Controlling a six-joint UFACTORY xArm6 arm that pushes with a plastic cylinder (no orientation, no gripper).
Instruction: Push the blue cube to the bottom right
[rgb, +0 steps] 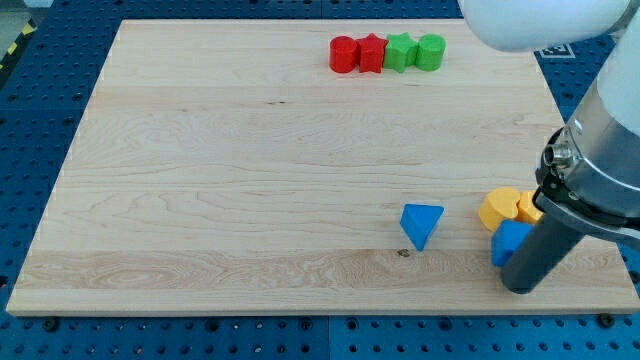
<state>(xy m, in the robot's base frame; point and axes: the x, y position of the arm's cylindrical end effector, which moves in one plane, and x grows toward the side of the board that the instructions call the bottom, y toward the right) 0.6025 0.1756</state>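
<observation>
wood surface (250, 180) carries a top row of red cylinder (343, 54), red star (371, 53), green star (401, 52) and green cylinder (430, 51), with a blue triangular block (421, 224) lower down. blue cube (508, 242) sits near the bottom right, touching two yellow blocks (508, 206), and my tip (524, 287) stands just at its right; no claw shows, only the rod

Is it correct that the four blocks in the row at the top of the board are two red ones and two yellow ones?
Not quite. The camera view shows the row at the view's top made of two red blocks and two green blocks, not yellow. The yellow blocks lie near the view's bottom right, beside the blue cube and my tip.
</observation>
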